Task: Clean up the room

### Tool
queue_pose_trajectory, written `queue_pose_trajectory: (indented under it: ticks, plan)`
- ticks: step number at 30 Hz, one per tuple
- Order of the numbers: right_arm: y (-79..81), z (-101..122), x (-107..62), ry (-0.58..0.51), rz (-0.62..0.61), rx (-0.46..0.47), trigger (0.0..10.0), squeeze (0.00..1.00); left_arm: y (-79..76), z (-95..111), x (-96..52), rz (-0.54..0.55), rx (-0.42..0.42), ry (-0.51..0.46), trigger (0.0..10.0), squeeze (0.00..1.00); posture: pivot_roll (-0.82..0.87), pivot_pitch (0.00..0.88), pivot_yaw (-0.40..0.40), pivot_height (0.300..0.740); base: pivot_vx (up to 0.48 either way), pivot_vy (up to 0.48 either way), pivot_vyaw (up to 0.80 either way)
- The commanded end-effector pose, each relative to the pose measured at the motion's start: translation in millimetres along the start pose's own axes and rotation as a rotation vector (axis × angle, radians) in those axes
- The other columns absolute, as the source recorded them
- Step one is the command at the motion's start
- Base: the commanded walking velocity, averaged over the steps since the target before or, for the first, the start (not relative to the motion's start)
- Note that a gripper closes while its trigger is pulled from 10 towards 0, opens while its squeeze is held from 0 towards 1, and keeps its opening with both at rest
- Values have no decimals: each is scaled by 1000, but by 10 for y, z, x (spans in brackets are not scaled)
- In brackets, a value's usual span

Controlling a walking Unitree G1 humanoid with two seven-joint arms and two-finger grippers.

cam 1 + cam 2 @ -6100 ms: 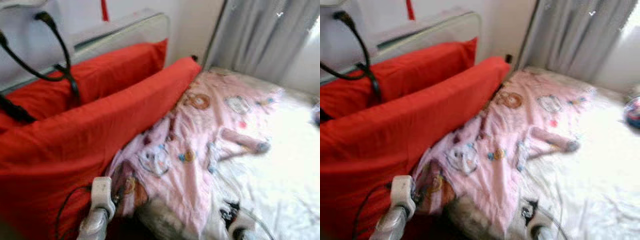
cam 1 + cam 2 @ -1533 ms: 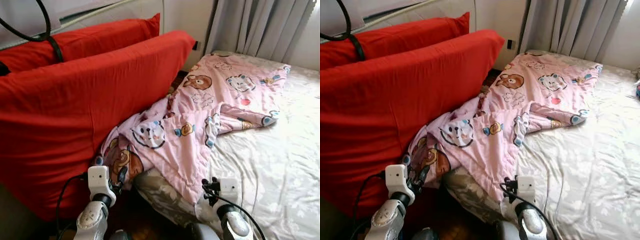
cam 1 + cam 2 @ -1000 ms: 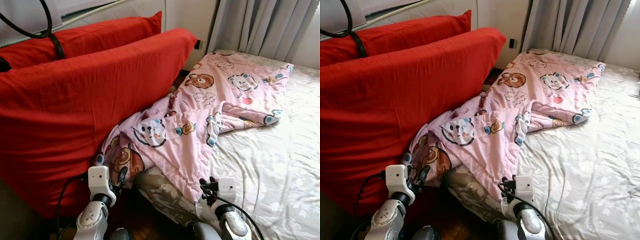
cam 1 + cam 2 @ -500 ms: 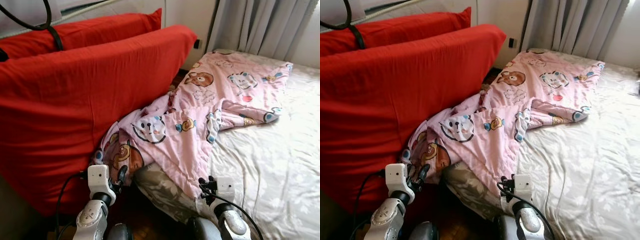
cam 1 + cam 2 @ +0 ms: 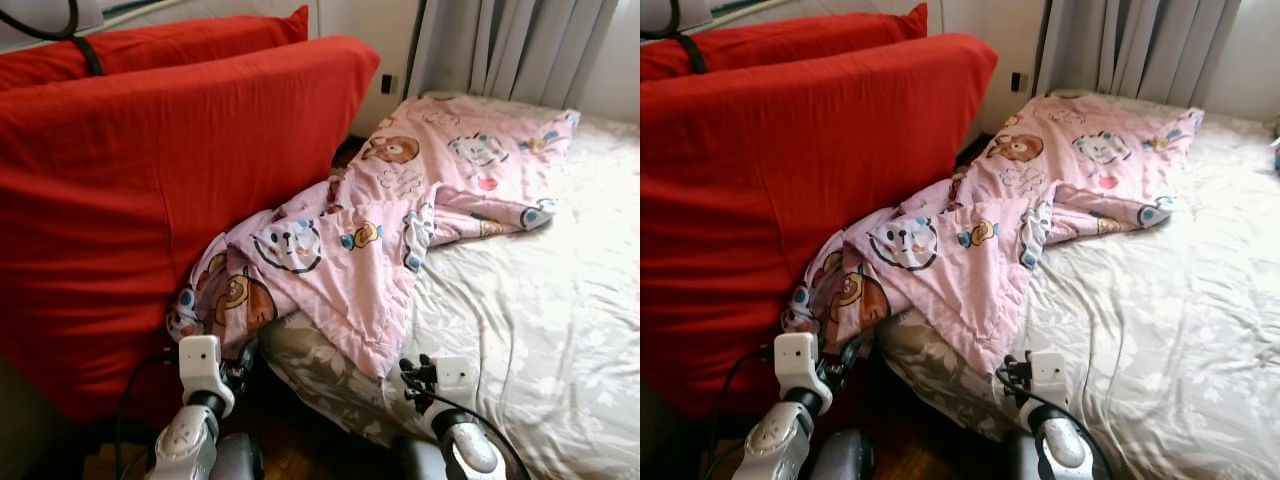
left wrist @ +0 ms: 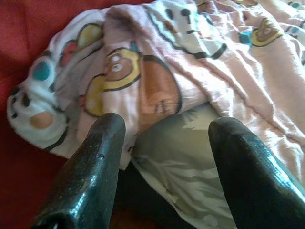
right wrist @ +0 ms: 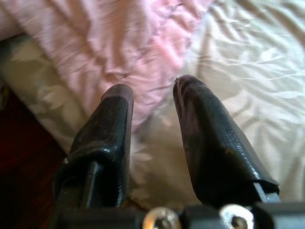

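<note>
A bedroom in a home, plainly: a bed [image 5: 540,330] dressed in a pale leaf-patterned sheet, a pink children's quilt [image 5: 400,215] printed with cartoon bears and cats lying rumpled across it and spilling over the near edge. Two large red cushions [image 5: 150,190] standing upright just beside the bed, one behind the other. Grey curtains [image 5: 510,45] hanging in folds at the far end, daylight showing at their edge. A wall socket [image 5: 386,83] low on the cream wall between cushions and curtains. Dark wooden floor [image 5: 930,440] below the mattress edge
</note>
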State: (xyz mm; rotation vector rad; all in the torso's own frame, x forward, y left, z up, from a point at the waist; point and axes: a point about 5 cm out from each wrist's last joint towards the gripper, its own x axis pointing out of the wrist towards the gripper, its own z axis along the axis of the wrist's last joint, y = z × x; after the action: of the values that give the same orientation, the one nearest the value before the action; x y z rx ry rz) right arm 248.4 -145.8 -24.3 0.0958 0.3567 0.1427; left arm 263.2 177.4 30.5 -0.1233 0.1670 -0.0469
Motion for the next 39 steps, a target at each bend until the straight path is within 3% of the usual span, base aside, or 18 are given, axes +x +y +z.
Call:
queue_pose_trajectory:
  ticks: [1,18,25,39]
  plan:
    - [47,18,16,-10,17,-6,10000,0,22,-7,-2,2,7,10,10000,0,-5,39,-12,592,0,0,800]
    - [44,21,19,-9,18,-2,10000,0,3,-11,13,-13,9,15,10000,0,-6,38,-11,592,0,0,101]
    - [56,26,21,-13,20,-8,10000,0,-3,-12,14,-19,9,15,10000,0,-6,38,-11,592,0,0,667]
    - [39,34,29,-13,-3,15,10000,0,-16,-4,13,-33,13,12,10000,0,-7,39,-10,592,108,0,0]
